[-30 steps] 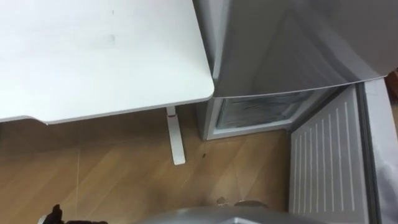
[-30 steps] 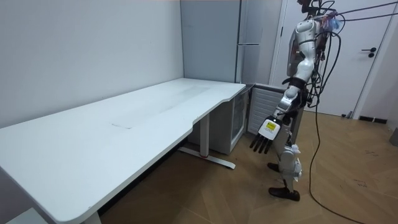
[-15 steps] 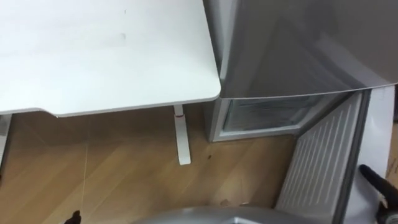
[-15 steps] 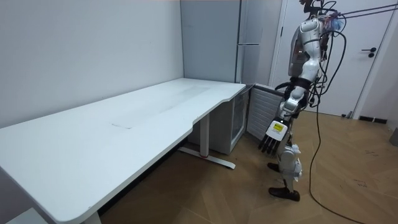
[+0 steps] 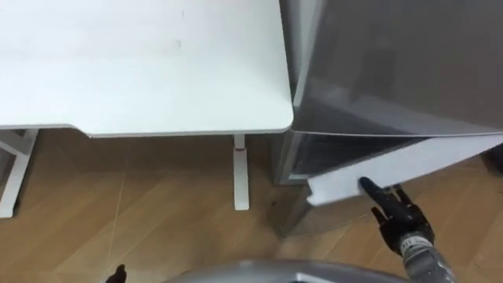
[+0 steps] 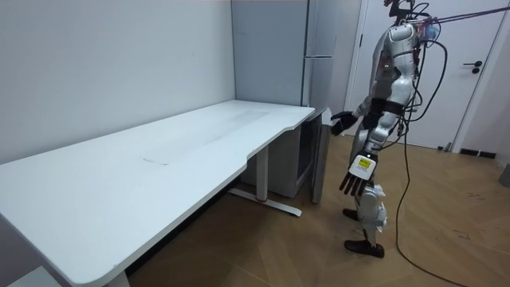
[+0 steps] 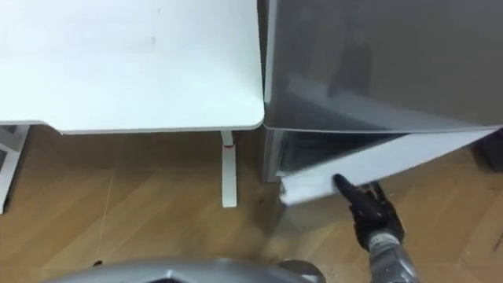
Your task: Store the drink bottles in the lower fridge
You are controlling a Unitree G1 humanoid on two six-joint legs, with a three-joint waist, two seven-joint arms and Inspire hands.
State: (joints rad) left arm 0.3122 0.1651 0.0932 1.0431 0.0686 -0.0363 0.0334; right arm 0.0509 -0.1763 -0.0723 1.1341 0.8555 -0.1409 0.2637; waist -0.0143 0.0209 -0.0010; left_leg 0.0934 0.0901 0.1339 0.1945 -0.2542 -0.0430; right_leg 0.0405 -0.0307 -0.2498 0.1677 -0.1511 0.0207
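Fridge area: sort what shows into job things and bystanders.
For the job: fridge; its lower door, partly open; right hand, fingers straight, against that door's edge.
Just standing about: white table; room door; left hand, hanging open at the robot's side.

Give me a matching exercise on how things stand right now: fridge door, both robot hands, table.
1. lower fridge door
2. right robot hand
3. left robot hand
4. table

A. hangs by the robot's side, fingers relaxed
B. white, left of the fridge
C. ajar, white top edge showing
D. straight fingers against the door's edge

Pairs: 1-C, 2-D, 3-A, 4-B
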